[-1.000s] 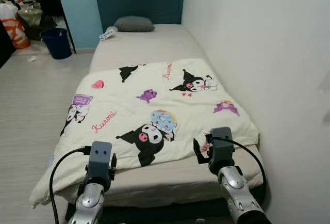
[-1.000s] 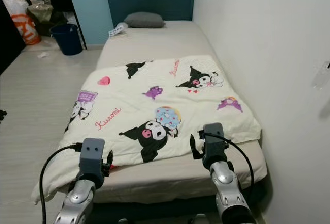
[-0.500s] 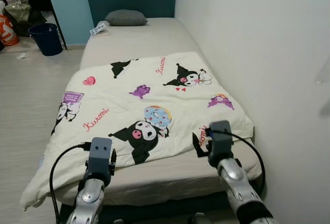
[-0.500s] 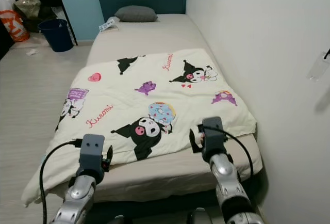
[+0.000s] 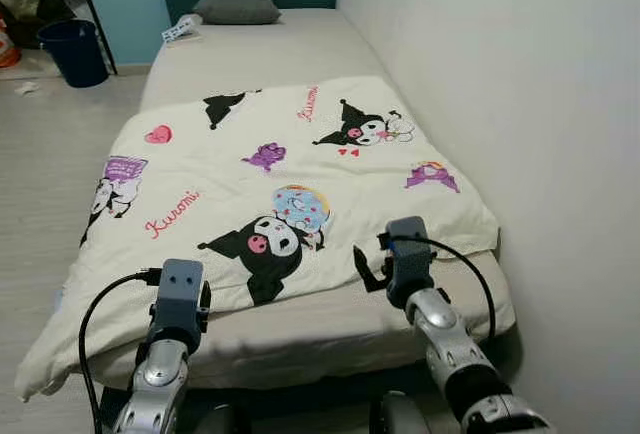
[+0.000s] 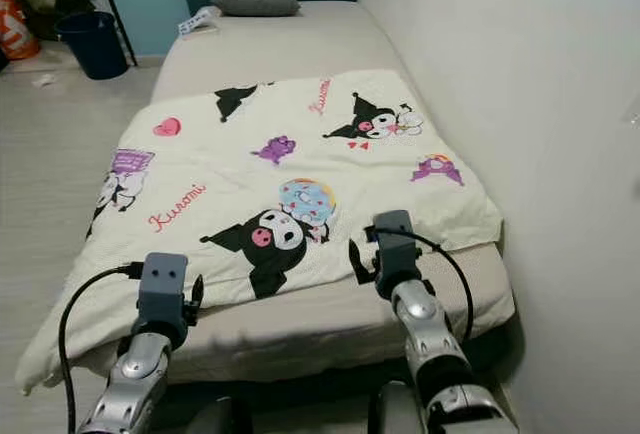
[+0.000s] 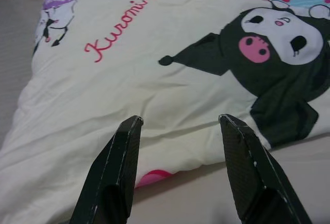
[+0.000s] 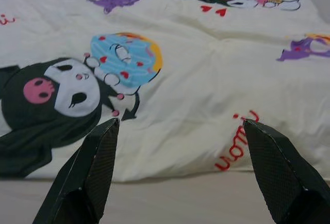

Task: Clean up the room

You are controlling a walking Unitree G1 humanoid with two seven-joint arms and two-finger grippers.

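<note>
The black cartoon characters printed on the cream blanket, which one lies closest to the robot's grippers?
The big black character with the pink nose, beside the blue doughnut print, near the blanket's foot edge. The one with the white friend lies farther up, toward the grey pillow.

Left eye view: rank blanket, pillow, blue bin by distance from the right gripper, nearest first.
1. Blanket: its near edge lies right by the right gripper, on the bed's foot half.
2. Pillow: head of the bed.
3. Blue bin: on the floor, far left. Close to the pillow's range.
</note>
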